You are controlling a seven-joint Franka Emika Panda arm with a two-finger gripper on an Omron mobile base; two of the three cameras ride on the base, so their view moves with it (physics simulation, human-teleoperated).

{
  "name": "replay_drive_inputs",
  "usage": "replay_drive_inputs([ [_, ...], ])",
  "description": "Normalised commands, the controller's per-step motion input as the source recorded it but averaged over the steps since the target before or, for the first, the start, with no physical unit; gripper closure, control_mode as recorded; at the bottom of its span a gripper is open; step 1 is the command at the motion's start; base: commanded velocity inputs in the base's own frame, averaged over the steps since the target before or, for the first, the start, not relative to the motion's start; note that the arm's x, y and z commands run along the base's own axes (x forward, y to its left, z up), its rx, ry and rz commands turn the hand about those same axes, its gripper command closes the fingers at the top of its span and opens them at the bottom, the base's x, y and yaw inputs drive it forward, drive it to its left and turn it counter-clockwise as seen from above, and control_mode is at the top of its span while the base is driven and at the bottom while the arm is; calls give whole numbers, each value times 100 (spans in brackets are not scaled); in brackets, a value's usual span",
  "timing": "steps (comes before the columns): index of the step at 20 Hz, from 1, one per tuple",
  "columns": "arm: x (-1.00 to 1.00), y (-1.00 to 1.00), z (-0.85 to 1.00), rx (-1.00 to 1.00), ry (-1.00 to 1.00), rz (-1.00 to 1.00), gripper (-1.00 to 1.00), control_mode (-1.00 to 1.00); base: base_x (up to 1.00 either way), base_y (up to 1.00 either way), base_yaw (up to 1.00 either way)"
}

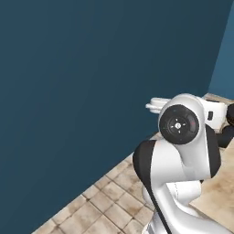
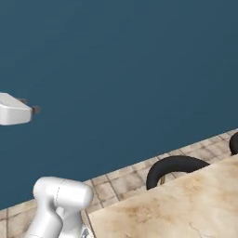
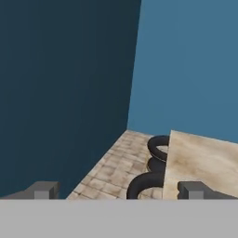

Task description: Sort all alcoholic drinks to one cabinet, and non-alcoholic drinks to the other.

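While it faces the blue wall [image 3: 69,93], the claw [image 3: 118,189] gapes wide, holding nothing.

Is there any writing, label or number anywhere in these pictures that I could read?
None: no readable text anywhere.
The blue wall, the tiled floor and the marbled counter top are plain.
The round dark cap on the arm's joint bears small marks, too blurred to read.

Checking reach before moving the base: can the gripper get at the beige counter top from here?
Probably yes: the open gripper faces the blue walls, but the counter top lies to the lower right with bare air between; only black curved bars hug its near edge.
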Motion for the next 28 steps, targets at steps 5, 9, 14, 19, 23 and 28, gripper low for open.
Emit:
replay_drive_inputs([
  [5, 0, 0, 0, 0, 0, 0, -100, 100, 32, 67, -26],
  [9, 0, 0, 0, 0, 0, 0, -100, 100, 10, 100, -24],
  [14, 0, 0, 0, 0, 0, 0, -100, 100, 6, 77, -11],
  [19, 0, 0, 0, 0, 0, 0, -100, 100, 29, 0, -29],
  [23, 0, 0, 0, 0, 0, 0, -100, 100, 27, 1, -42],
  [28, 0, 0, 0, 0, 0, 0, -100, 100, 16, 33, -42],
])
